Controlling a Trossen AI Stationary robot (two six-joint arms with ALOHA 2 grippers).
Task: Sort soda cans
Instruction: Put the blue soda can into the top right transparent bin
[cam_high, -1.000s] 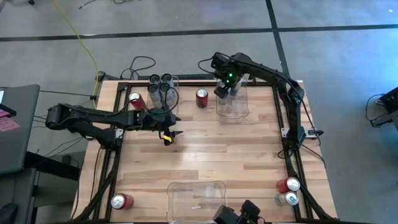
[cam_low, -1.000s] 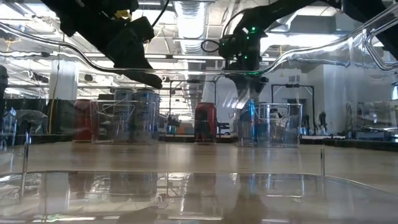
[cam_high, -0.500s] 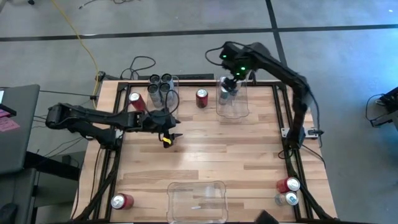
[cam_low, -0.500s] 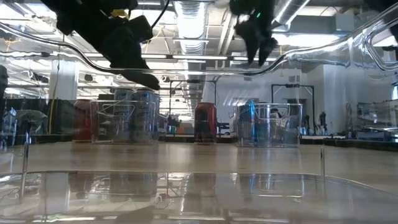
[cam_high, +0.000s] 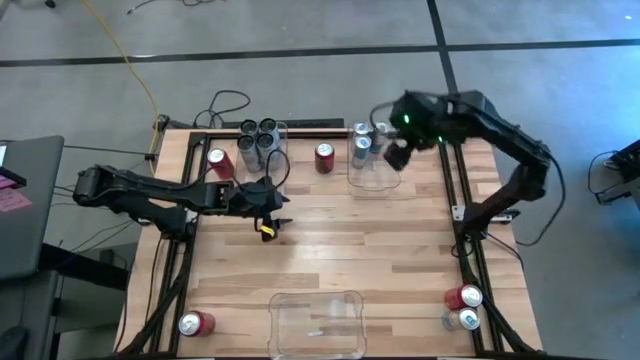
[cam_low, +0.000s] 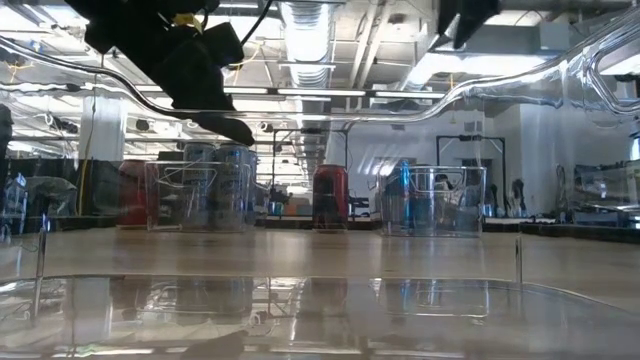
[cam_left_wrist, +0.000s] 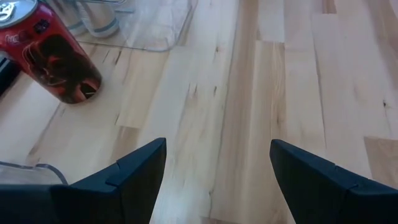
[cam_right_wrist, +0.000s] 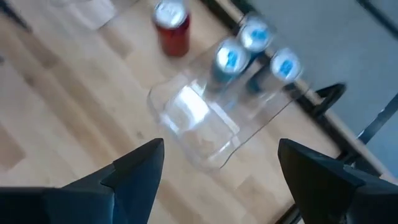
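left gripper (cam_high: 281, 211) – gaping, empty, mid-table | right gripper (cam_high: 396, 155) – gaping, empty, far-edge bin (cam_high: 372, 175)

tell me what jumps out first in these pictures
The right gripper, open and empty, hangs above the clear bin at the table's far edge, where silver-and-blue cans stand. A second far bin holds dark grey cans. Red cans stand loose: one between the bins, others at the near corners.

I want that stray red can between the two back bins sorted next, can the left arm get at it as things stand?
Probably yes. The left tool is open and empty, above bare table, and the red can stands alone beyond it, apart from both bins; nothing lies between.
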